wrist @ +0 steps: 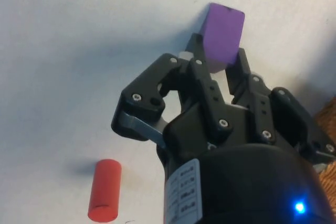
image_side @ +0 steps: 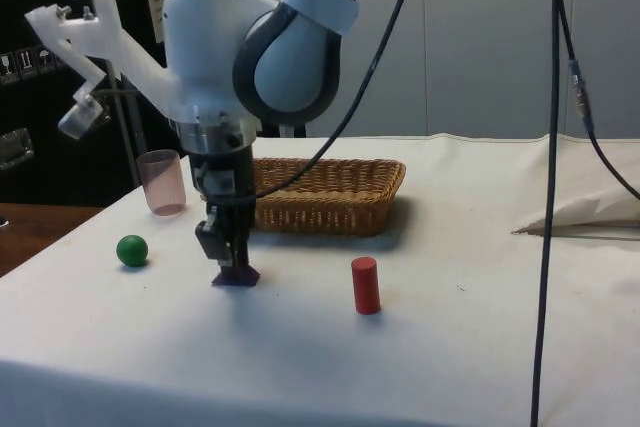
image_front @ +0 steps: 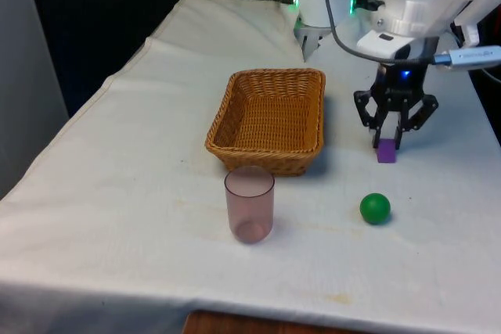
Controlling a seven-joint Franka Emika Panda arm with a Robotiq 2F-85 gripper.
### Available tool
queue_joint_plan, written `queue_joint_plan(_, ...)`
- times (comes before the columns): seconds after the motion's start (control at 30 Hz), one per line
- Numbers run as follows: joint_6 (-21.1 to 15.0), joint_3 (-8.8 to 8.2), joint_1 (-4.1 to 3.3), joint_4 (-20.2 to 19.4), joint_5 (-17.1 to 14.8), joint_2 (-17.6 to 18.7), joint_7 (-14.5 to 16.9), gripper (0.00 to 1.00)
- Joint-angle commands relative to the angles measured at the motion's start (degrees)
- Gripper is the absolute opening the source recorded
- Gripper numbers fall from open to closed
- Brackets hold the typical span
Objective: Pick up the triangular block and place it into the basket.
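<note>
Wrist view: purple triangular block (wrist: 224,32) is seen clamped between the two fingers.
Block position: set on the desk (image_front: 117,193), right of the basket (image_front: 270,119) in the front view.
End effector (image_front: 389,143): clenched on the block.
Nearby: green ball (image_front: 375,208), pink cup (image_front: 250,203), red cylinder (image_side: 366,285).

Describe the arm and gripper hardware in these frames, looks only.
White rounded-shell seven-joint arm with grey bands at the joints and black cables looping off it. A white bracket juts from the wrist. The black two-finger gripper has exposed linkage bars with silver screw heads, and a white printed label on its round black body.
</note>
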State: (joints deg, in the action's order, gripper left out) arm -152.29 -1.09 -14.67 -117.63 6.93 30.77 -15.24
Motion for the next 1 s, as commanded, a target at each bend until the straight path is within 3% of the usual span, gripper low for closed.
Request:
queue_joint_plan(0.0,0.9,0.06,0.06,-0.3,0.0,-1.2,0.2,0.33)
queue_joint_plan(0.97,12.1,-0.17,0.11,-0.6,0.0,-13.3,2.3,0.33)
